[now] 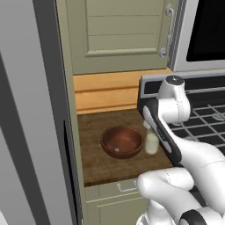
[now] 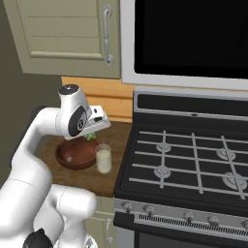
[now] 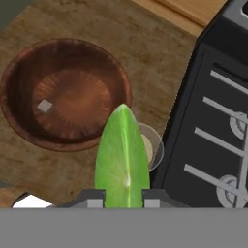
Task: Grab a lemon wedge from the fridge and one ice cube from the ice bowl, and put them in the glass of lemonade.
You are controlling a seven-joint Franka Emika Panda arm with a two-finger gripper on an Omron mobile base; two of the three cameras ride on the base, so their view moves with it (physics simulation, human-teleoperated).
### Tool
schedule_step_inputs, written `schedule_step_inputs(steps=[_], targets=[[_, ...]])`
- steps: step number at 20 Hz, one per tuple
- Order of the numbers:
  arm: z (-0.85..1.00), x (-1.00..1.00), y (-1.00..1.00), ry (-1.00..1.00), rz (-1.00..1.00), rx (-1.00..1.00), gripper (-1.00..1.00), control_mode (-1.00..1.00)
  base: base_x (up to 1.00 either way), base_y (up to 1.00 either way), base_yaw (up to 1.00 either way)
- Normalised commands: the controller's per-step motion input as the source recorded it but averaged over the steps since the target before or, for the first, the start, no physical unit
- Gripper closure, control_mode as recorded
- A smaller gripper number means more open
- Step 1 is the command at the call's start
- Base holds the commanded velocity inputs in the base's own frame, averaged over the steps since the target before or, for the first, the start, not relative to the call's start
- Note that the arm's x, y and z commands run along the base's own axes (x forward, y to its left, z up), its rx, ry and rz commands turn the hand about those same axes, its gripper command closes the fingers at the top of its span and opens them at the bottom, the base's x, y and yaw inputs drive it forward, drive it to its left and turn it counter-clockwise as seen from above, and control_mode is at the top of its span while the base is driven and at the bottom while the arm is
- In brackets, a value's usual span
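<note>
Fingertips of the two-finger gripper (image 3: 123, 199) are closed on a bright green lemon wedge (image 3: 122, 155), held above the small glass of pale lemonade (image 3: 147, 147). Just beside the glass, the round reddish-brown wooden bowl (image 3: 29, 131) sits on the brown wooden counter (image 3: 63, 169) and holds one tiny whitish ice cube (image 3: 45, 105). A black stove (image 2: 193, 155) stands nearby.
</note>
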Motion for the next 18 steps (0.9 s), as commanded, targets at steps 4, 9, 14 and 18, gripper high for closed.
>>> schedule_step_inputs(steps=[4, 9, 14, 18], targets=[[-0.60, 0.13, -0.08, 0.12, 0.00, -0.02, 1.00, -1.00, 0.00, 0.00, 0.00], [-0.59, 0.20, -0.27, 0.05, 0.00, 0.00, 1.00, -1.00, 0.00, 0.00, 0.00], [-0.34, 0.04, -0.25, 0.02, 0.00, 0.00, 1.00, -1.00, 0.00, 0.00, 0.00], [-0.30, 0.01, -0.07, 0.00, 0.00, 0.00, 1.00, -1.00, 0.00, 0.00, 0.00]])
